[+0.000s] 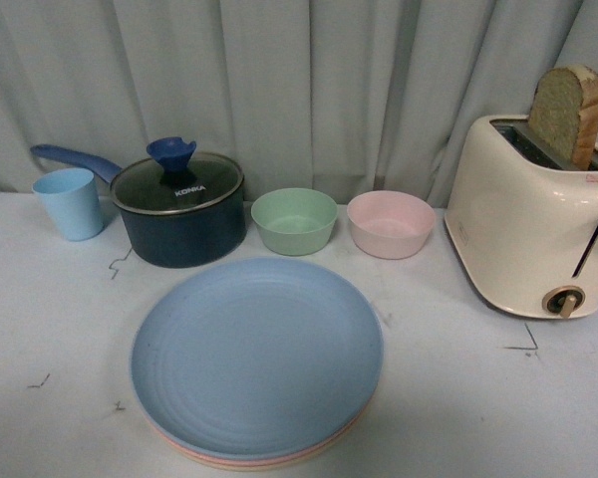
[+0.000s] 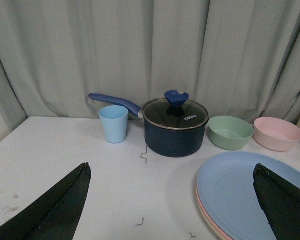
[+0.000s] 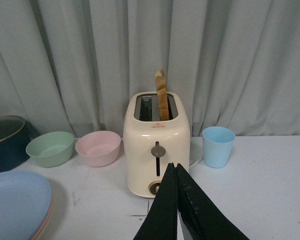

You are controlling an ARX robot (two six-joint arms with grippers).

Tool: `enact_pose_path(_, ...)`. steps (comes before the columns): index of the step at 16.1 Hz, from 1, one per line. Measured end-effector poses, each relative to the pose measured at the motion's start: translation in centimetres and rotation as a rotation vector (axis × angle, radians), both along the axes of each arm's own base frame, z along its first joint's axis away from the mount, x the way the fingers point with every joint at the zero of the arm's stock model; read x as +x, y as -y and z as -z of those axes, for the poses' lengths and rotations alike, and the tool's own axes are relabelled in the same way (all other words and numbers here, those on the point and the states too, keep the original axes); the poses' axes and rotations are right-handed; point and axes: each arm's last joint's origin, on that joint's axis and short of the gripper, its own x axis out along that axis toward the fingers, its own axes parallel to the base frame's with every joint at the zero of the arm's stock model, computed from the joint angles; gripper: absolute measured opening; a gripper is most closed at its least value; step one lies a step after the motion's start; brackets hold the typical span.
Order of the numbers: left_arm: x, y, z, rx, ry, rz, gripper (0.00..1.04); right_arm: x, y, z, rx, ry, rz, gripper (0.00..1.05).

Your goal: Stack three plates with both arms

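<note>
The three plates lie in one stack at the table's front centre, the light blue plate (image 1: 256,356) on top. Thin pink and cream rims (image 1: 269,462) show under its front edge. In the left wrist view the stack (image 2: 250,195) lies under the one finger, and my left gripper (image 2: 172,172) is open, its black fingers (image 2: 60,205) wide apart above bare table. My right gripper (image 3: 173,167) is shut with nothing in it and hangs in front of the toaster (image 3: 157,145). The plate stack (image 3: 17,202) shows at that view's edge. Neither arm shows in the front view.
Behind the stack stand a dark blue lidded pot (image 1: 179,207), a green bowl (image 1: 294,219) and a pink bowl (image 1: 390,223). A light blue cup (image 1: 70,202) stands at the far left. A cream toaster (image 1: 528,224) holding a bread slice (image 1: 566,112) is at the right, another blue cup (image 3: 218,146) beyond it.
</note>
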Motion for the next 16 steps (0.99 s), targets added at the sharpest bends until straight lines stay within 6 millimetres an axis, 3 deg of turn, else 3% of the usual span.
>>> enact_pose_path(3, 0.0, 0.0, 0.0, 0.0, 0.0, 0.0, 0.98, -1.3, 0.0, 0.5, 0.0, 0.011, 0.0, 0.02)
enact_pose_path(16, 0.0, 0.0, 0.0, 0.0, 0.0, 0.0, 0.98, -2.4, 0.0, 1.2, 0.0, -0.048, -0.002, 0.02)
